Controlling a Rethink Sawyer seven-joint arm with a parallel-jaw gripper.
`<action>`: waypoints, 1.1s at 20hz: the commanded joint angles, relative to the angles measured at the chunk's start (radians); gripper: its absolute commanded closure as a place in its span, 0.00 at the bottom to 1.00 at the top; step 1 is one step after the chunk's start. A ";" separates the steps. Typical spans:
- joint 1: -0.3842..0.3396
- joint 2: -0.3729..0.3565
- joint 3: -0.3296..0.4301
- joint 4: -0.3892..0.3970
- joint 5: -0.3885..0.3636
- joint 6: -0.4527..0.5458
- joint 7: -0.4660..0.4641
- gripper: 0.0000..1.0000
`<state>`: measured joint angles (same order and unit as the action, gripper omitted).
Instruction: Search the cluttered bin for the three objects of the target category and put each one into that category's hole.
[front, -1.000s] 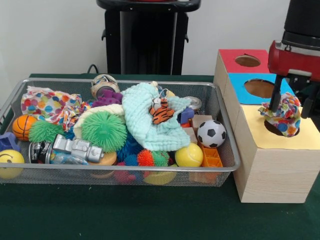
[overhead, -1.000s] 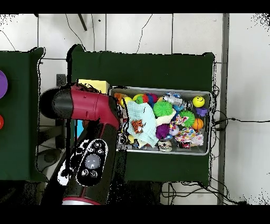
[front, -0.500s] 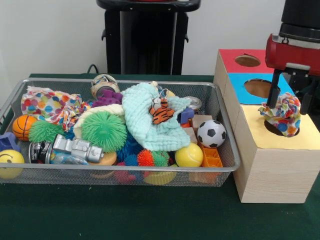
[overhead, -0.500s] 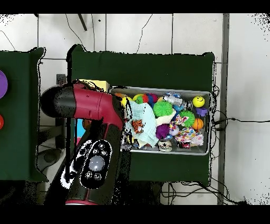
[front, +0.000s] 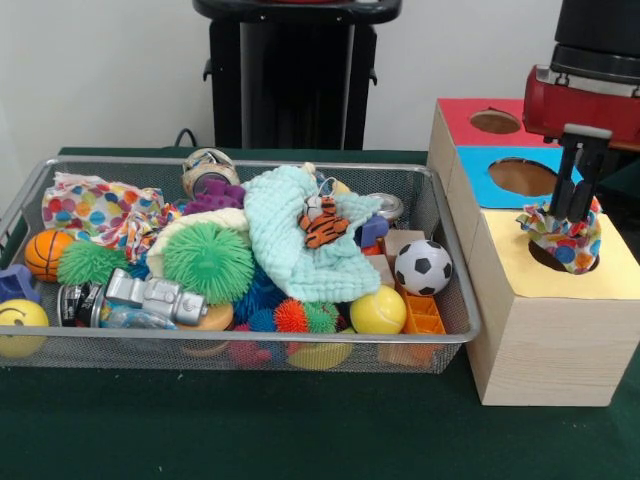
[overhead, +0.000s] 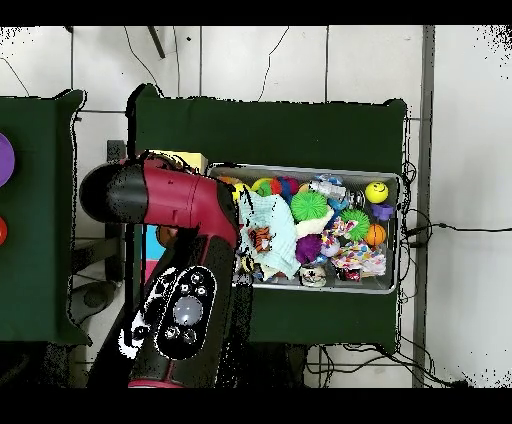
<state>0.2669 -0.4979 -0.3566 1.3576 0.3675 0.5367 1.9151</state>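
on the desk (front: 300, 430) the bin (front: 240, 338) sat to the left in the front view, with the row of three boxes (front: 540, 300) just beside its right end, running back toward the wall. one dotted fabric piece (front: 562, 236) lay in the hole (front: 566, 258) of the nearest box, with the pincer (front: 577, 195) directly above it. another dotted piece (front: 100, 212) lay in the bin's far left corner. the cloth (front: 300, 245) was draped over the middle of the heap, the soccer ball (front: 423, 267) to its right.
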 joint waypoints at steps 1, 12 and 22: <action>-0.022 -0.013 0.080 0.159 -0.007 0.124 0.158 1.00; 0.010 -0.081 0.072 0.232 -0.003 0.139 0.176 1.00; 0.031 -0.070 0.066 0.250 0.003 0.034 0.208 1.00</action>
<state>0.2909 -0.5862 -0.3571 1.5195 0.3675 0.5423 1.9151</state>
